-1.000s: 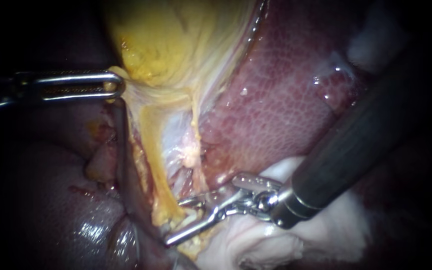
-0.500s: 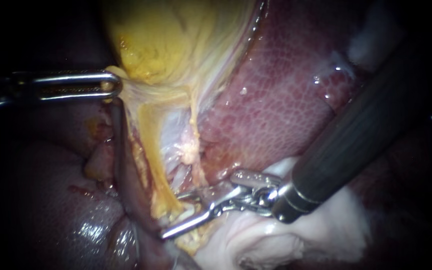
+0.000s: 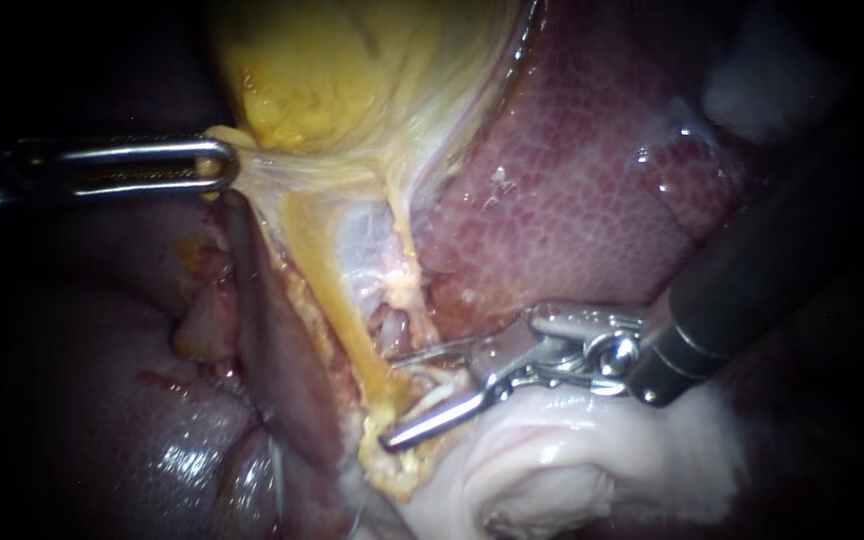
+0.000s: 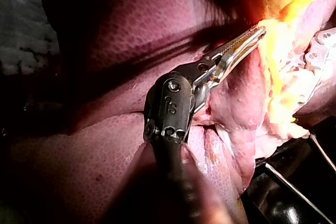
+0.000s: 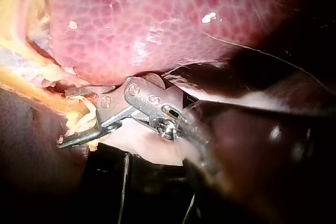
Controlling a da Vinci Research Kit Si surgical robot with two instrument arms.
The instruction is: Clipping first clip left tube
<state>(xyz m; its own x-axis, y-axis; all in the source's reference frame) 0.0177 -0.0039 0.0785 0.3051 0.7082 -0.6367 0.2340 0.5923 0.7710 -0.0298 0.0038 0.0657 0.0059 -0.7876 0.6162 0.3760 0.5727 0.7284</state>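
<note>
The yellow gallbladder (image 3: 352, 70) hangs at the top of the endoscope view. My left instrument (image 3: 220, 165) holds its lower edge, jaws shut on the tissue; the left wrist view shows the same hold (image 4: 251, 36). A yellow tube (image 3: 327, 280), the left one, runs down from there. A thinner tube (image 3: 402, 240) lies to its right. My right instrument (image 3: 394, 398) has its jaws open astride the lower end of the left tube, one jaw on each side. In the right wrist view the yellow strand (image 5: 79, 113) sits between those jaws (image 5: 71, 116).
Mottled red liver (image 3: 572, 200) fills the right and upper right behind the right shaft. Pale white tissue (image 3: 572, 470) lies under the right instrument. A dark red fold (image 3: 282, 340) borders the left tube on its left.
My right instrument has shifted right and upward. The lower end of the left tube has moved right with it, still between the open jaws. The left instrument has barely moved.
</note>
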